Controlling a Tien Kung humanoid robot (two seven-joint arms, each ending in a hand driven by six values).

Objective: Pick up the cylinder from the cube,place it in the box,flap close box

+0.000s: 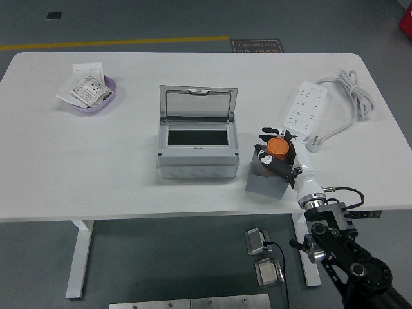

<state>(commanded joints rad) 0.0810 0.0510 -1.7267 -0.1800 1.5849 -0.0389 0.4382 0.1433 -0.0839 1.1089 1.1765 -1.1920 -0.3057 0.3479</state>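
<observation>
I note my right hand (pixel 278 154), right of centre frame, with fingers wrapped around the orange cylinder (pixel 279 148) atop the grey cube (pixel 265 183), just right of the grey box (pixel 197 147) whose lid stands open; no legible labels on any item.

A white table (pixel 96 167) carries a grey box (pixel 197 151) near its middle, lid propped open toward the far side, and a grey cube (pixel 265 181) stands just right of it by the near edge. A purple dish (pixel 106 103) holding white packets sits at the far left. A white power strip (pixel 305 109) lies at the far right, its cable (pixel 355 96) looping toward the right edge.
</observation>
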